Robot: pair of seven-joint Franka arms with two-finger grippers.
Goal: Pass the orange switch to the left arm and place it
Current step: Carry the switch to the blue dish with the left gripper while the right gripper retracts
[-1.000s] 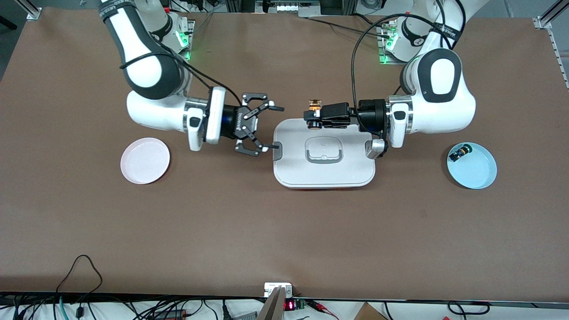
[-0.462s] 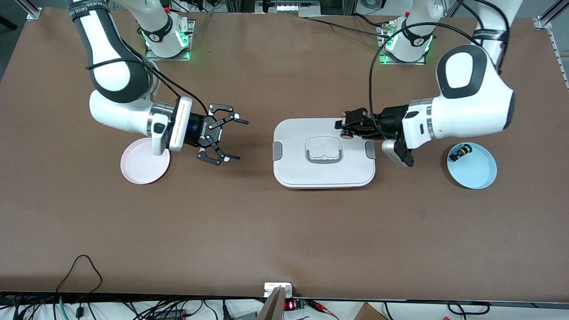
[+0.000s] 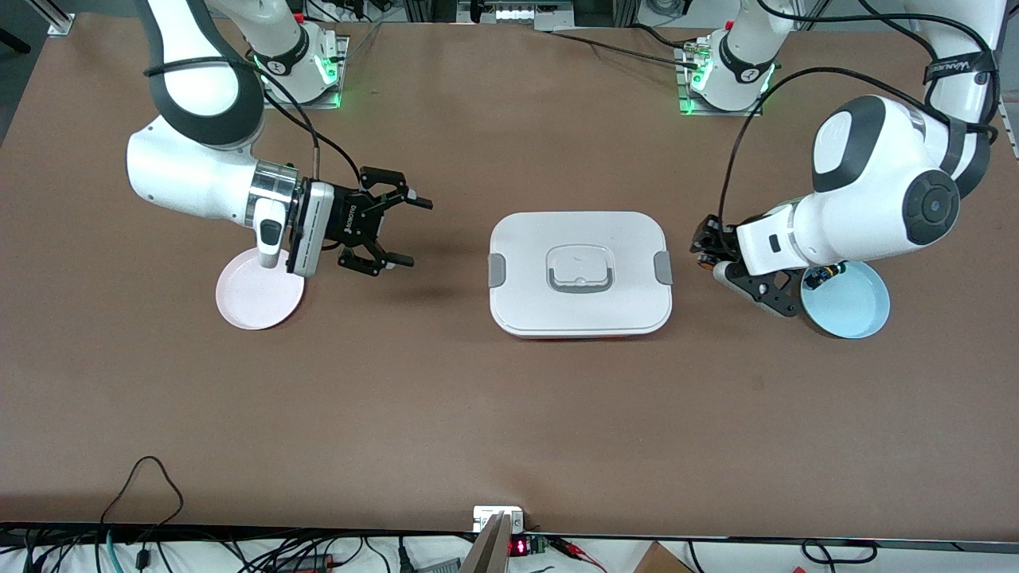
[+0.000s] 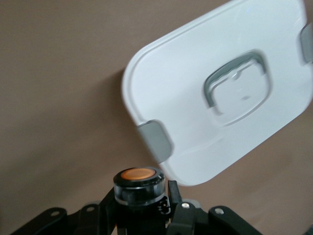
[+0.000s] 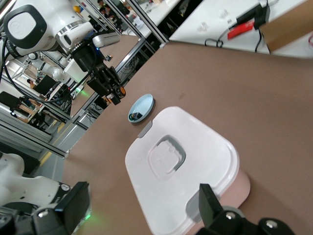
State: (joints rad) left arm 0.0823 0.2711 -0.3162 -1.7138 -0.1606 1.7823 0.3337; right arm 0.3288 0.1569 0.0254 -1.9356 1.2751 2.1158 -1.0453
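Pulled apart from over the box (image 3: pixel 579 239), handover apparently made; left gripper (image 3: pixel 704 247) clamped on orange switch (image 4: pixel 138 183) between box and blue plate (image 3: pixel 856 314); right gripper (image 3: pixel 418 233) spread, empty, beside pink plate (image 3: pixel 247 306).

Left gripper (image 3: pixel 704 245) hangs clamped, its wrist bent low; right gripper (image 3: pixel 402 231) points sideways over the table, fingers spread

Your left gripper (image 3: pixel 704 248), jaws clamped on the orange switch (image 4: pixel 138 183), has withdrawn from above the box (image 3: pixel 581 318) to over the table between it and the blue plate (image 3: pixel 856 314). Your right gripper (image 3: pixel 400 231), fingers spread, has retreated toward the pink plate (image 3: pixel 251 302).
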